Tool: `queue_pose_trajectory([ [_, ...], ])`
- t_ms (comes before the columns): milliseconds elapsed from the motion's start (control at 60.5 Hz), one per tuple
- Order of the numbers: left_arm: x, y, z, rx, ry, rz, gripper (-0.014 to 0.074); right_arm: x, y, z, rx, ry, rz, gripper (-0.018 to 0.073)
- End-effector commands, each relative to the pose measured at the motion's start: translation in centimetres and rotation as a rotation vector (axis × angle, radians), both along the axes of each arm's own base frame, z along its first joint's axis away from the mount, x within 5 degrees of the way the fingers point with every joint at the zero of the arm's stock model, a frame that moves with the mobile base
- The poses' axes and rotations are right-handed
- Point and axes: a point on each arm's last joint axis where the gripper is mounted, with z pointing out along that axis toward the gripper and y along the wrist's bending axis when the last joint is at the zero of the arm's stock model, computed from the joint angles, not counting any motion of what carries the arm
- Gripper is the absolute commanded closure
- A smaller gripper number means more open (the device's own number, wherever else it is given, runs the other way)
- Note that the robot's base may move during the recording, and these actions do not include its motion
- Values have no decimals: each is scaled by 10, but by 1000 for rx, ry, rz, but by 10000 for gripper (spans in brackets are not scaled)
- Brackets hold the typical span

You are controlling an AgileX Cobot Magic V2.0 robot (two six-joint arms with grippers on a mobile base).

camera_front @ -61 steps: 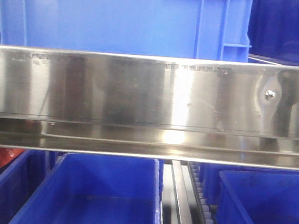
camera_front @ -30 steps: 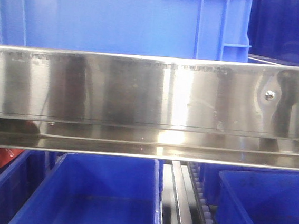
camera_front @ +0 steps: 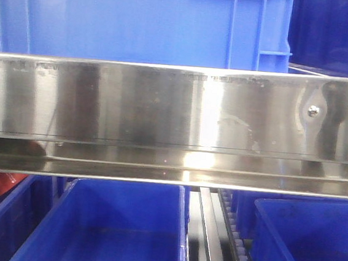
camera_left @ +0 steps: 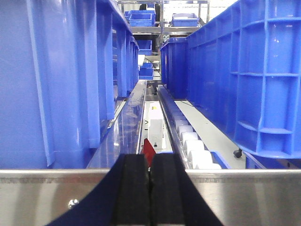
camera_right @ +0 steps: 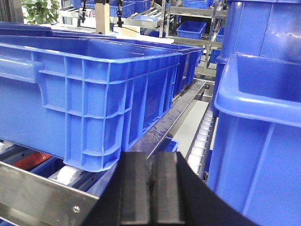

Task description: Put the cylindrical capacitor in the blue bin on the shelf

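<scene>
The cylindrical capacitor shows in no view. The shelf's broad shiny steel rail runs across the front view, with an open blue bin on the tier below it and a second one to the right. Neither gripper appears in the front view. In the left wrist view my left gripper is shut, pads pressed together with nothing visible between them, just before a shelf rail. My right gripper is shut the same way above another rail.
Big blue crates flank a narrow lane with white rollers and a small red piece ahead of the left gripper. A large crate sits left of the right gripper and a blue bin close on its right.
Dark and reddish reflections at the left end of the steel rail have shifted slightly. The rail and the bins have not moved.
</scene>
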Motion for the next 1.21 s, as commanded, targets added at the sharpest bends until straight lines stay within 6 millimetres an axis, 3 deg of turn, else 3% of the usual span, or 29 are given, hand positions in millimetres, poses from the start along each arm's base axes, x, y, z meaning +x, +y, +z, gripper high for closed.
queue_pose_trajectory([
  [0, -1, 0, 3, -12, -26, 1, 708, 2, -2, 0, -1, -41, -54, 641],
  [231, -1, 0, 3, -12, -26, 1, 708, 17, -10, -24, 39, -106, -280, 641],
  [644, -1, 0, 3, -12, -26, 1, 708, 25, -17, -121, 50, -41, -408, 641],
  [1189, -1, 0, 3, -12, -26, 1, 708, 26, -17, -124, 46, -29, -408, 641],
])
